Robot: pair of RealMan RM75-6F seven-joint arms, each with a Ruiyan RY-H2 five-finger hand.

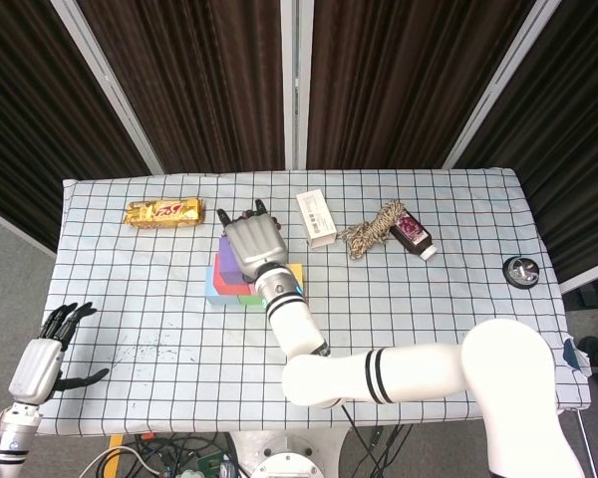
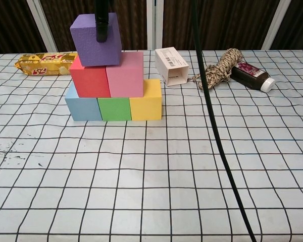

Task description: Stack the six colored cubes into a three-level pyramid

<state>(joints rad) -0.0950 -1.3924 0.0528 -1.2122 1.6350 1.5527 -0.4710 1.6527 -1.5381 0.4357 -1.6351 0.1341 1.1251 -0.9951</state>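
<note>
Cubes [image 2: 113, 80]: 6, stacked 3-2-1 | right hand [image 1: 251, 244]: grips purple cube [image 2: 95, 40] | left hand [image 1: 42, 363]: empty, spread

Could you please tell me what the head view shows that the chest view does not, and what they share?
Only the head view shows the left hand off the table's corner, the right hand over the stack, and a round black object. Both views show the light blue cube and green cube fronts. Both show the purple cube, snack bar, white box and rope.
</note>
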